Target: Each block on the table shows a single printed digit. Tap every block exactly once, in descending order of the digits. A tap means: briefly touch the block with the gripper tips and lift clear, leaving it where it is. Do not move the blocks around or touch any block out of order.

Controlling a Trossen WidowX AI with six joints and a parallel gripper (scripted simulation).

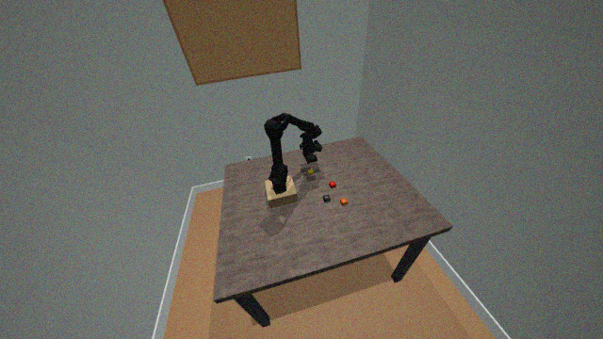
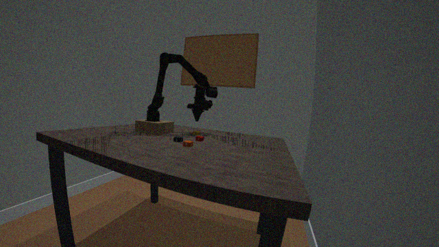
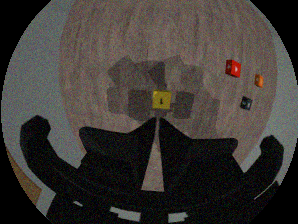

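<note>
My gripper (image 1: 311, 160) (image 2: 197, 120) (image 3: 157, 120) is shut and empty, pointing down above the yellow block, with clear air between tips and block. The yellow block (image 1: 310, 172) (image 2: 195, 132) (image 3: 161, 100) lies flat; its dark digit looks like a 1, though blurred. A red block (image 1: 333, 185) (image 2: 199, 138) (image 3: 233, 68), an orange block (image 1: 344, 201) (image 2: 187, 143) (image 3: 259, 80) and a black block (image 1: 326, 198) (image 2: 178, 138) (image 3: 246, 103) sit apart from it, to the right in the wrist view. Their digits are too small and blurred to read.
The arm stands on a wooden base block (image 1: 283, 200) (image 2: 154, 128) on the brown table (image 1: 301, 250) (image 2: 219, 168). Arm shadows fall around the yellow block. A brown panel (image 1: 245, 38) (image 2: 223, 62) is on the wall beyond the table.
</note>
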